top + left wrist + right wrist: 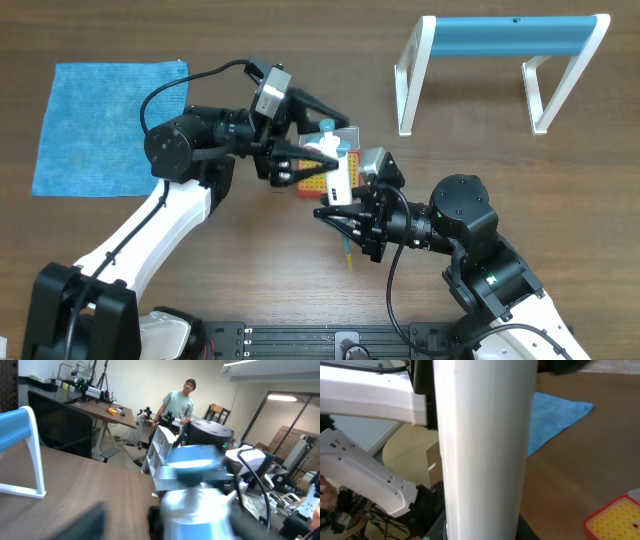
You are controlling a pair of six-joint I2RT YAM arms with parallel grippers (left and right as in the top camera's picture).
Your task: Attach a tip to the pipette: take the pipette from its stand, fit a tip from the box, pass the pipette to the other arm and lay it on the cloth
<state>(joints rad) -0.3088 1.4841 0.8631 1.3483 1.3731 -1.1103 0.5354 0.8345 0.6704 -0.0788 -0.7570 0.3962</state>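
Wood-grain table (500,180) fills the top view, with a blue cloth (108,128) lying flat toward its far left and a white-framed stand (505,45) with a blue crossbar at the far right, well apart from each other. Both arms meet near the middle of the table, between cloth and stand. The right tool (342,213) is clenched around the white body of the pipette (336,168), and in the right wrist view that body stands as a broad white column right in front of the camera. The pipette's blue-topped head points toward the far side of the table and the yellow tip (347,260) fitted on its other end points back toward the arm bases. The left tool (312,163) comes in from the cloth side and sits at the pipette's upper part, just below the head. The left wrist view shows that head close up and blurred, and I cannot tell whether this tool is clamped on it or only closing around it. A red tip box (312,185) with a yellow grid sits on the table under the meeting tools, partly covered by them and the pipette. Desks and equipment of a workroom show beyond the table edge.
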